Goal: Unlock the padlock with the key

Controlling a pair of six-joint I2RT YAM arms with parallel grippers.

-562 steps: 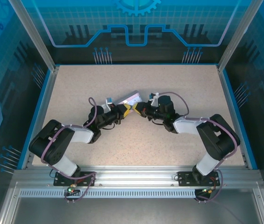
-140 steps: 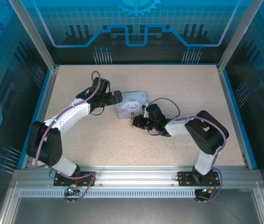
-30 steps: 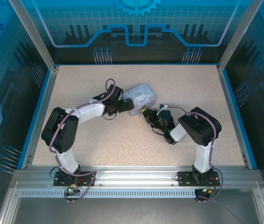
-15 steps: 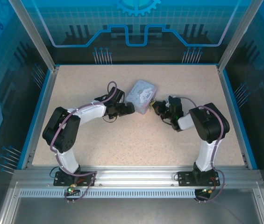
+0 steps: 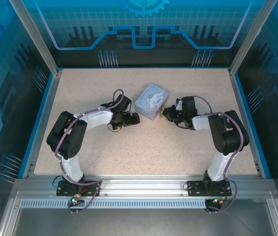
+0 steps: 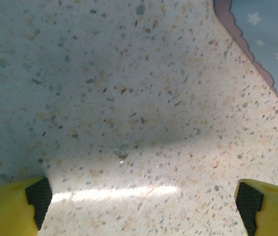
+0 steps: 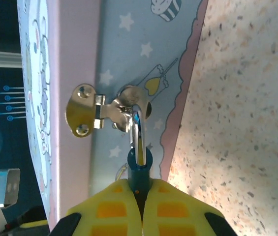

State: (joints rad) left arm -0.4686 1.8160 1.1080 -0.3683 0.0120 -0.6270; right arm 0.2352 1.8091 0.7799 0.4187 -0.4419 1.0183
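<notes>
1. Yellow-tipped and spread wide, my left fingers [image 5: 133, 118] hold nothing. They hover low over bare speckled bench [image 6: 104, 98], just beside the tin's near-left corner.
2. The tin [image 5: 150, 100] lies skewed at mid-bench, its clasp side turned towards my right arm.
3. On that side the hasp [image 7: 86, 117] is folded shut over its loop. The padlock [image 7: 139, 169] hangs from it, with the thin shackle [image 7: 137, 130] threaded through the loop and the blue body on my wrist's side.
4. My right fingers [image 7: 116, 206] are closed on the padlock, pinching the body from both sides.
5. The keyhole end is buried between those fingers, so I cannot tell whether the key is in.
6. As I judge it, the lock is caught and steadied and unlocked: the shackle's free end looks to be out of the body, though the hasp is down. What is left is to draw the open shackle out of the loop.
7. For room, there is open bench to the left of and nearer than my left fingers, well apart from the blue rim [image 5: 41, 118]. A broad bare strip lies beyond the tin. My right elbow stands nearer the right rim but apart from it.
8. The tight spot lies between my two hands. I reckon any reach towards the lock with the left must go round the tin's near corner.
</notes>
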